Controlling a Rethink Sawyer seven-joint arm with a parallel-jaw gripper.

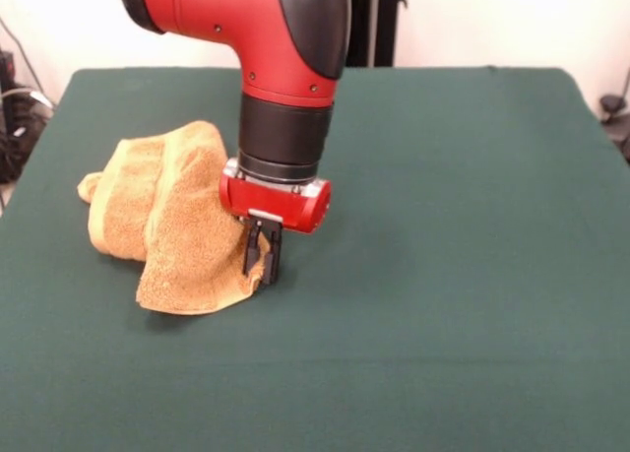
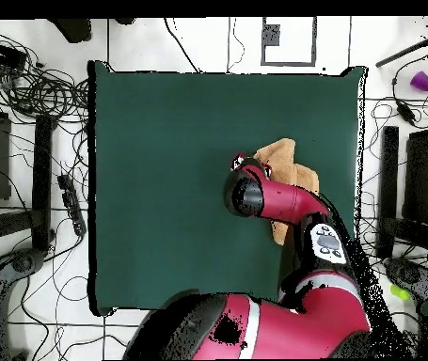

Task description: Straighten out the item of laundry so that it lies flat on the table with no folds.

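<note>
The orange-yellow towel (image 1: 172, 221) lies crumpled and folded over on itself on the left part of the dark green table (image 1: 443, 275) in the front view. My gripper (image 1: 263, 257) points down at a slant at the towel's right-hand edge. Its black fingers (image 1: 269, 260) stand close together, shut on that edge a hand's width above the table. In the overhead view the towel (image 2: 285, 154) shows only partly beyond the red arm (image 2: 274, 199), which hides the gripper there.
The arm's red and black wrist (image 1: 285, 127) hangs over the towel's right side. Bare green table (image 2: 161, 188) spreads wide around the towel. Cables and equipment (image 2: 29, 103) lie on the floor beside the table.
</note>
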